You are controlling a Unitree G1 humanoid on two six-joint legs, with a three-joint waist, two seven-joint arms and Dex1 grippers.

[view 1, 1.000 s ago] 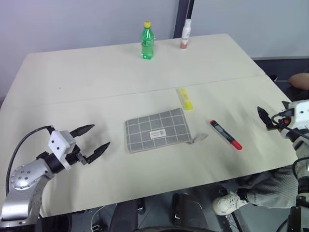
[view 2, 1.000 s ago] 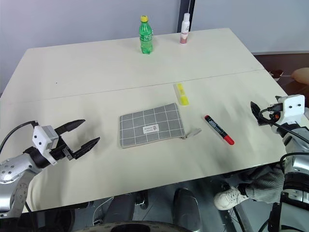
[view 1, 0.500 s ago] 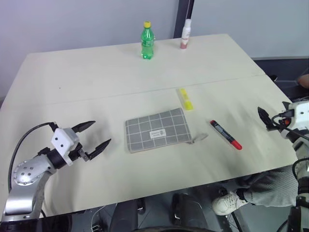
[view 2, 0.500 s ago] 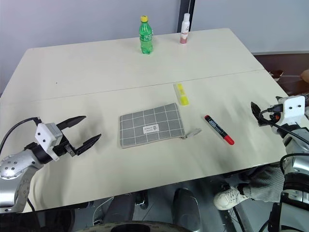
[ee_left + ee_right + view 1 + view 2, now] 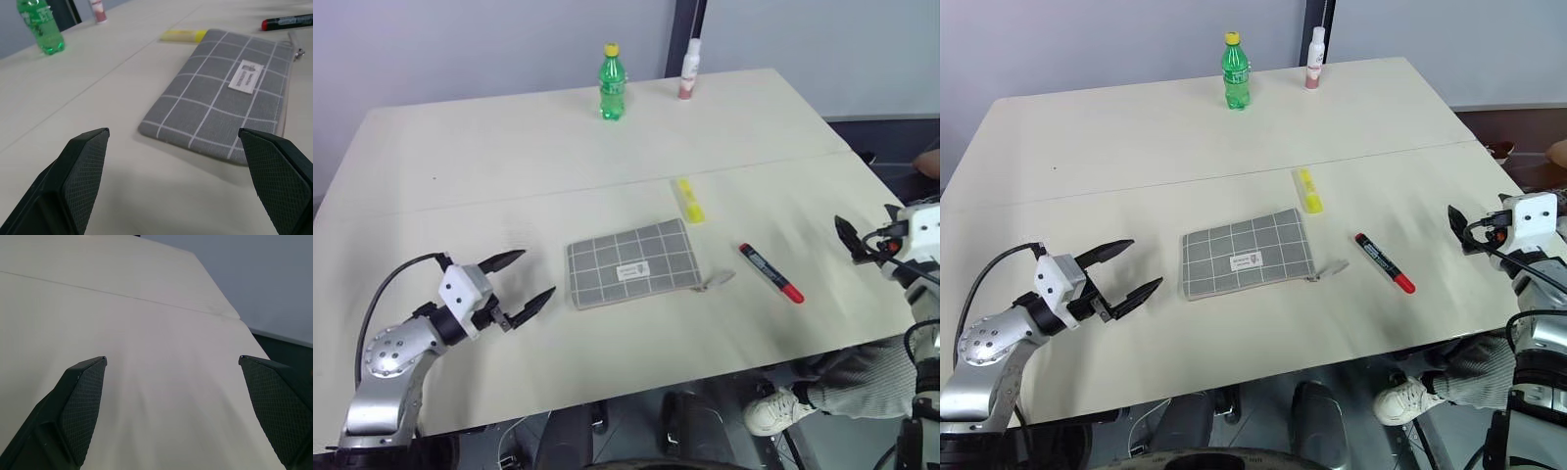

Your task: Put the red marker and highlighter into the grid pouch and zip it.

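The grid pouch (image 5: 631,262) lies flat mid-table, grey with white lines and a white label, its zipper pull tab (image 5: 713,283) at its right end. Just behind its right corner lies the yellow highlighter (image 5: 689,200). The red marker (image 5: 771,273) rests at an angle to the pouch's right. My left gripper (image 5: 537,273) hovers open just left of the pouch, pointing at it with nothing between its fingers. In the left wrist view the pouch (image 5: 225,93) lies a short way ahead of the fingers. My right gripper (image 5: 847,240) stands open at the table's right edge, to the right of the marker.
A green bottle (image 5: 612,83) and a white-and-pink bottle (image 5: 690,70) stand at the table's far edge. A seam line crosses the table (image 5: 509,147) behind the highlighter. A person's leg and shoe (image 5: 773,411) show beyond the front right edge.
My left gripper has moved right, closer to the pouch, still open. The right gripper has stayed put. The pouch, marker and highlighter have not moved.
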